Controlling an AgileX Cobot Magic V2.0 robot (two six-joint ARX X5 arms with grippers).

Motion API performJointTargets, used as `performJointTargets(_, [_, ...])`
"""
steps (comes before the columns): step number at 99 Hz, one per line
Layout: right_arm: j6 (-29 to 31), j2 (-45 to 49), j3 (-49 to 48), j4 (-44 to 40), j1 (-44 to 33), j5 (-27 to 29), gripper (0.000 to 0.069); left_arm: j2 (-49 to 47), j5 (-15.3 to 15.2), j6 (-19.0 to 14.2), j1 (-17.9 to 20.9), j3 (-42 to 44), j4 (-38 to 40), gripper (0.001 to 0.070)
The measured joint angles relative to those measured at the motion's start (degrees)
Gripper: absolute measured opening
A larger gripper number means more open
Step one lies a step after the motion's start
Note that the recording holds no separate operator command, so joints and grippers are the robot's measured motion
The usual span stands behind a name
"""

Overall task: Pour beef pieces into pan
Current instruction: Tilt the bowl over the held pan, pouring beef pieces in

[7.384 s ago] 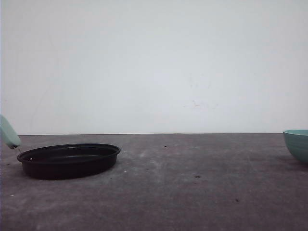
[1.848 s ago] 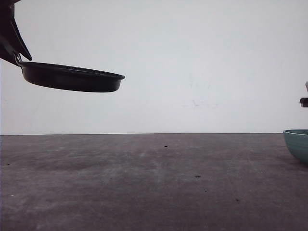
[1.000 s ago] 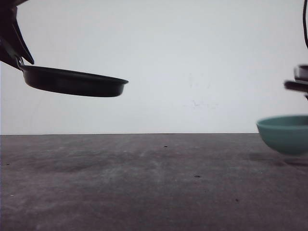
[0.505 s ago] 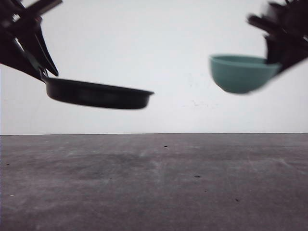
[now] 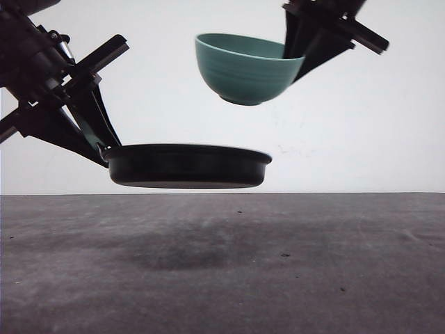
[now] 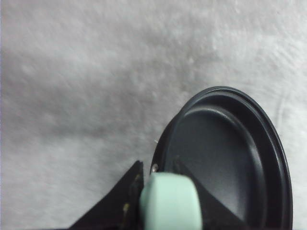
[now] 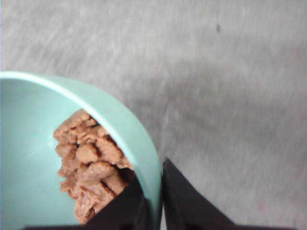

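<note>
Reddish-brown beef pieces (image 7: 88, 175) heaped, chunky

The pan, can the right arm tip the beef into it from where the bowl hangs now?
Probably yes: the bowl, holding the beef pieces, hangs above the pan with only open air between them.

From the front, the wall of the teal-green ceramic bowl (image 5: 245, 69) hides whatever lies inside it, and the rolled rim of the shallow black round pan (image 5: 188, 165) hides that pan's floor. The left gripper (image 5: 97, 142) is a dark silhouette, its upper body cut by the frame edge. In the left wrist view, the pale mint-green oblong handle (image 6: 168, 201) is cut off between the fingers. In the right wrist view, the reddish-brown beef pieces (image 7: 91, 165) are partly covered by a black finger (image 7: 122, 203), and the bowl's near side is cropped.
</note>
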Motion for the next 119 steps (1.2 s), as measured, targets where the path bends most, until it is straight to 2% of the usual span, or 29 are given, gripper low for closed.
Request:
performJointTargets(22, [-0.79,0.02,0.0,6.67,6.8,11.65,0.0014,0.33,1.07,-1.31,-0.24,0.0,0.33,0.0055])
performJointTargets(52, [-9.49,0.79,0.02,9.9,16.0,31.08,0.0014,0.33,1.2,-1.6,-0.26,0.0,0.37,0.0055])
performJointTargets(73, [-11.65,1.44,-2.62,12.61,18.1,34.18,0.0014,0.33,1.36,-1.6,-0.26,0.0,0.39,0.0055])
performJointTargets(87, [-11.91,1.44,-6.47,15.06,19.67,40.5,0.0014,0.33,1.66,-1.62,-0.26,0.0,0.44,0.0055])
performJointTargets(107, [-12.24,1.46,-10.56,25.4,22.84,47.5,0.0014,0.33,2.36,-1.86,-0.26,0.0,1.53,0.0055])
performJointTargets(119, [-13.7,1.46,-13.44,32.11,24.48,49.86,0.0014,0.33,2.54,-2.08,-0.26,0.0,1.42,0.0055])
